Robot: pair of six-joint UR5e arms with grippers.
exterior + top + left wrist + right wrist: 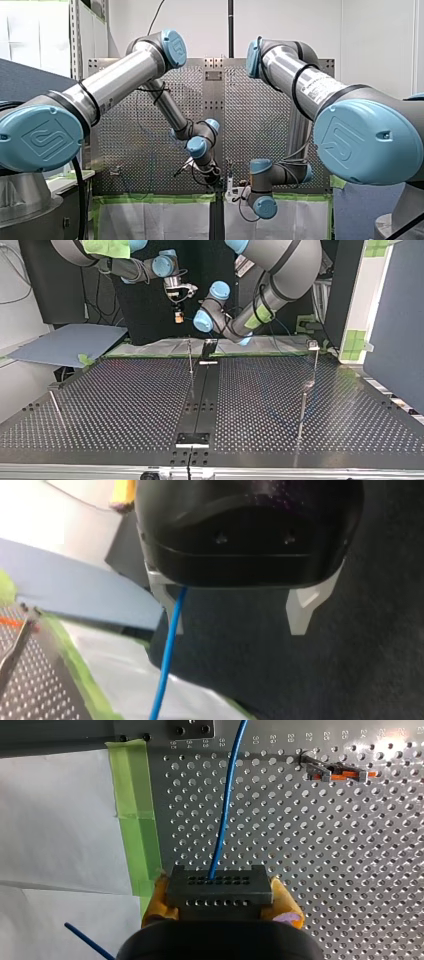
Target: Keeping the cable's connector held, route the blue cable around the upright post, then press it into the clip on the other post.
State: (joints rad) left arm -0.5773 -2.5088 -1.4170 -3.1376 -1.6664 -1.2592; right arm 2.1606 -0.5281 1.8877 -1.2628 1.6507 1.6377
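Observation:
My right gripper (220, 906) is shut on the dark grey connector block (219, 890), its yellow pads (156, 901) pressing on both sides. The blue cable (225, 810) leaves the block and runs away in front of the perforated plate. In the left wrist view the blue cable (167, 665) hangs down close beside one pale finger (167, 602) of my left gripper (237, 627), which is open and grips nothing. Across the plate, a thin upright post (190, 357) stands near the middle, and a taller post with a clip on top (313, 346) at the top view's right.
A grey and orange fitting (335, 770) sits on the perforated plate ahead of my right gripper. Green tape (135, 810) marks the plate's edge, with white sheeting beyond. A black rail (200, 400) runs down the plate's middle. A leaning rod (56, 407) stands at the top view's left.

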